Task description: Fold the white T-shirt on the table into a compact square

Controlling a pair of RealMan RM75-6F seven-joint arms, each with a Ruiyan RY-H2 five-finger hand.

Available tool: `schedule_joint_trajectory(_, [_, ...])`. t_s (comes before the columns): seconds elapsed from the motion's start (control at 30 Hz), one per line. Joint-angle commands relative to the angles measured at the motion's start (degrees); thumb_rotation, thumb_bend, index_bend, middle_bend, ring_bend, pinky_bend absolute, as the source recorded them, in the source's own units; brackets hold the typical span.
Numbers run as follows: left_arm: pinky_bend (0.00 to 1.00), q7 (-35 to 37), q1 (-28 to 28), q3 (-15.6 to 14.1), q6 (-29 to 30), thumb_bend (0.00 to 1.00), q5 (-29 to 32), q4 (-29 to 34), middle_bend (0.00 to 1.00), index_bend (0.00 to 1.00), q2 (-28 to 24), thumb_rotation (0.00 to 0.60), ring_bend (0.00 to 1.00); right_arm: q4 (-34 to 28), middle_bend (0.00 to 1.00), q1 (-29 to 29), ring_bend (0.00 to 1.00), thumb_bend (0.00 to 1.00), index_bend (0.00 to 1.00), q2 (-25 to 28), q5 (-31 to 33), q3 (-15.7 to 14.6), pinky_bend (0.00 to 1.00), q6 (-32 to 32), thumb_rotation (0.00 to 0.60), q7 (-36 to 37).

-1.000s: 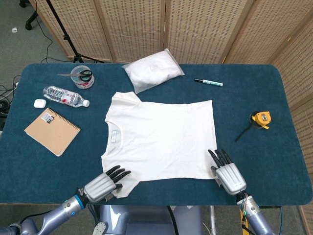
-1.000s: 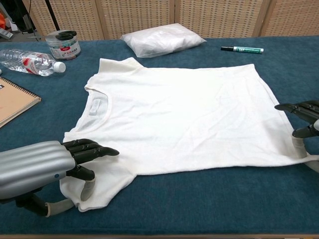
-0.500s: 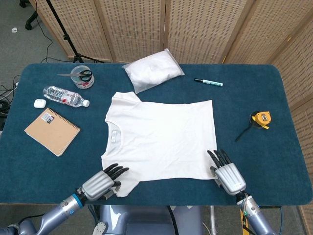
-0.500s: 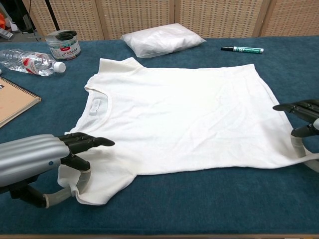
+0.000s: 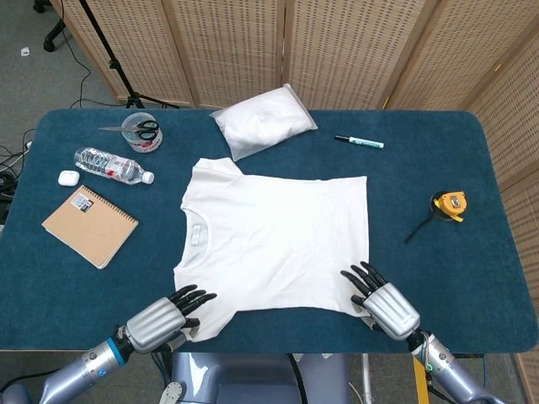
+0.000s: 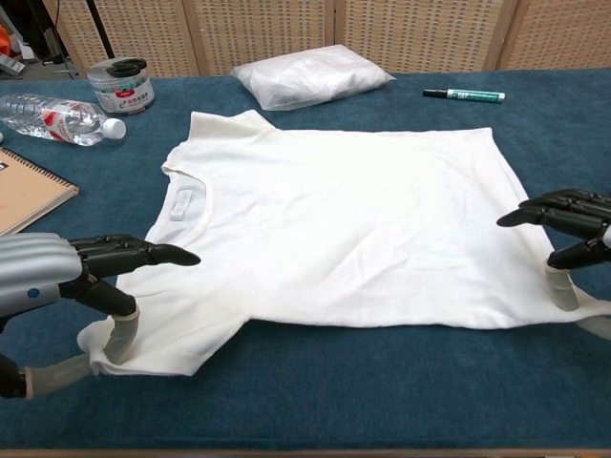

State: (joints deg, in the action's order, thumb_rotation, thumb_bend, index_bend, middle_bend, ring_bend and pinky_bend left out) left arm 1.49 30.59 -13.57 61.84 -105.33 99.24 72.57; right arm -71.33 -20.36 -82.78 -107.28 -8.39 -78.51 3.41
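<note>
The white T-shirt (image 5: 274,236) (image 6: 344,219) lies spread flat on the blue table (image 5: 438,269), collar toward the left. My left hand (image 5: 156,320) (image 6: 57,277) is at the near sleeve. Its fingers reach out over the cloth and its thumb (image 6: 119,329) is in the sleeve's bunched, slightly raised edge, pinching it. My right hand (image 5: 383,303) (image 6: 573,219) is at the near hem corner. Its fingers are spread above the fabric, its thumb (image 6: 563,286) is down on the corner, and it holds the cloth there.
Along the far edge lie a plastic bag of white fabric (image 5: 263,119) and a green marker (image 5: 359,141). A yellow tape measure (image 5: 449,204) sits at the right. At the left are a notebook (image 5: 90,225), a water bottle (image 5: 109,165), a tub with scissors (image 5: 141,130) and an earbud case (image 5: 67,178).
My left hand rose, lifting the edge of the near sleeve with it. My right hand moved left over the hem corner, which shifted inward.
</note>
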Motion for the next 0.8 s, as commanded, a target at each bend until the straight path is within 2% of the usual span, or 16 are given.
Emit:
schedule_joint_trajectory(0.03, [0.0,0.8,0.3,-1.2,0.4,0.56,-1.4,1.7,0.0,0.73,-1.7,0.6,0.0,-0.5,0.11,-1.2,0.0,0.72,0.69,1.7,-2.2,-1.7,0.0,-0.6,0.6,2.8])
schedule_joint_trajectory(0.27, [0.0,2.2,0.3,-2.7,1.7,0.56,-3.2,4.0,0.0,0.73,-4.6,0.6,0.0,-2.0,0.12,-2.0,0.0,0.72,0.69,4.2,-5.1,-3.4,0.0,-2.4,0.6,4.8])
schedule_joint_trajectory(0.53, [0.0,6.5,1.4,-5.7,0.2,0.56,-5.1,6.6,0.0,0.73,-8.0,0.6,0.0,-3.2,0.13,-2.0,0.0,0.72,0.69,5.9,-8.9,-6.2,0.0,-4.3,0.6,5.6])
schedule_joint_trajectory(0.8, [0.0,11.5,1.8,-9.1,1.3,0.57,-9.4,6.8,0.0,0.73,-9.3,0.6,0.0,-3.9,0.13,-1.9,0.0,0.71,0.7,7.2,-13.4,-8.6,0.0,-5.6,0.6,3.2])
